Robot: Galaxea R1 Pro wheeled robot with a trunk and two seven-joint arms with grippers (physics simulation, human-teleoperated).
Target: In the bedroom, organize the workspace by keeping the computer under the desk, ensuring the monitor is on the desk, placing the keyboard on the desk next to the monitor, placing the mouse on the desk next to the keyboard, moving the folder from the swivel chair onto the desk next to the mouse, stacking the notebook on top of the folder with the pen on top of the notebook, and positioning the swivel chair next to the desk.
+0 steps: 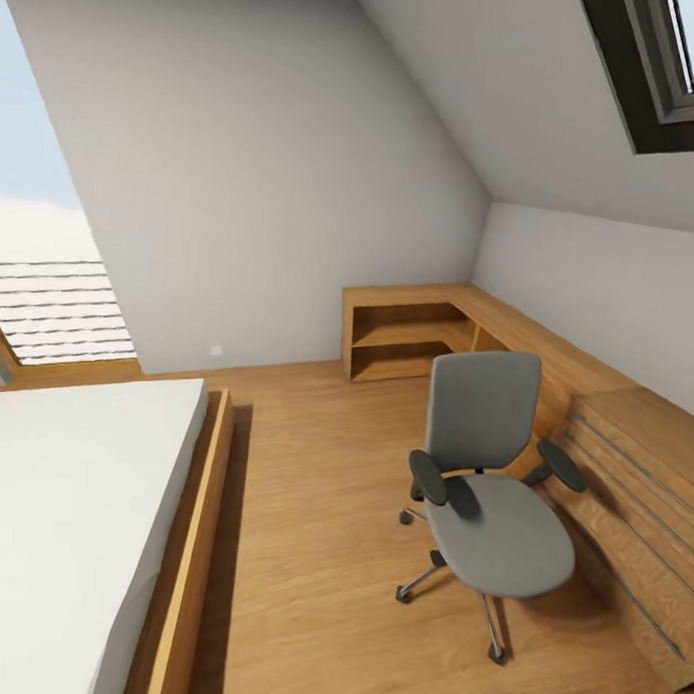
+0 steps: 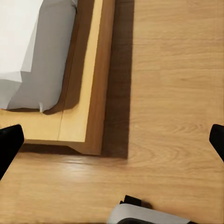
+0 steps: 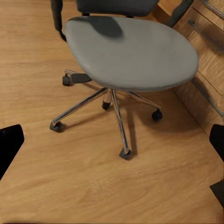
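Observation:
The grey swivel chair (image 1: 496,532) stands on the wooden floor at the right, beside the light wooden drawers, and its seat is bare. Up close in the right wrist view, the swivel chair (image 3: 130,51) shows its seat and metal star base on casters. My right gripper (image 3: 112,144) hangs open above the floor just in front of that base. Over the floor by the bed's corner, my left gripper (image 2: 112,144) is open and holds nothing. The desk, monitor, keyboard, mouse, folder, notebook, pen and computer are out of view.
A bed (image 1: 71,507) with a white mattress and wooden frame (image 2: 91,93) fills the left. A light wooden counter with shelves (image 1: 407,334) runs along the far corner into drawers (image 1: 642,497) on the right. Open floor lies between bed and chair.

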